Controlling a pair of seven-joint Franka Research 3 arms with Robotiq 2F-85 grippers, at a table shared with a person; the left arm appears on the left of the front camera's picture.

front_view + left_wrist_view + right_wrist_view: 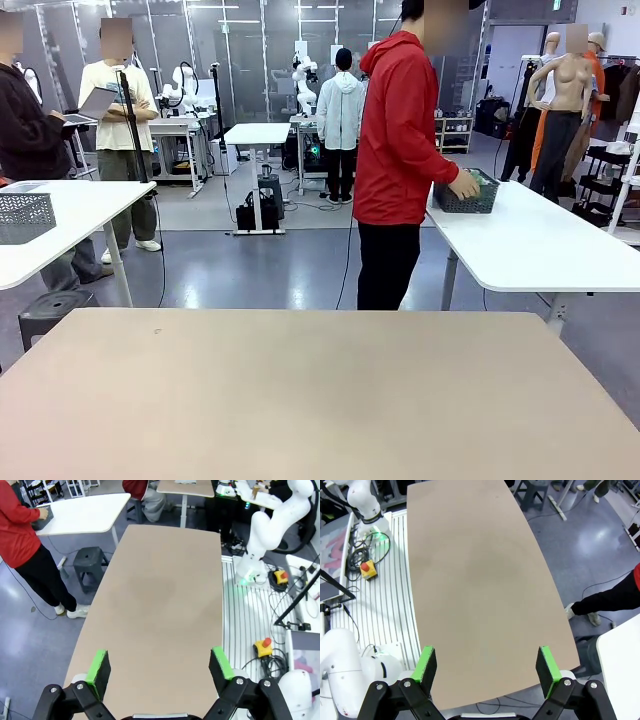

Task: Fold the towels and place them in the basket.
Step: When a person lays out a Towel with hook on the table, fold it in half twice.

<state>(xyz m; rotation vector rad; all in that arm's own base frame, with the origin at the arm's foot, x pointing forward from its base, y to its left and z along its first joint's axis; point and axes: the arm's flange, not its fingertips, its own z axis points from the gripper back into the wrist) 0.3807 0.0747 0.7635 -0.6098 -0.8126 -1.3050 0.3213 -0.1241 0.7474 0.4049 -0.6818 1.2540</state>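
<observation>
The left fingers [99,667] are spread wide with nothing between them, held above the left end of the tan bench [165,595]. The right fingers [547,667] are spread just as wide above the right end and touch nothing. Bare tan surface is seen below and ahead of both, out to every edge. Beyond the far edge lies open floor, where a person in a red jacket [398,130] stands. To the far right, the dark mesh basket [468,200] is set near the corner of a white bench [540,245], with the person's hand [463,186] on its rim. A trace of green is seen at the basket's top; whether it is a towel cannot be told.
</observation>
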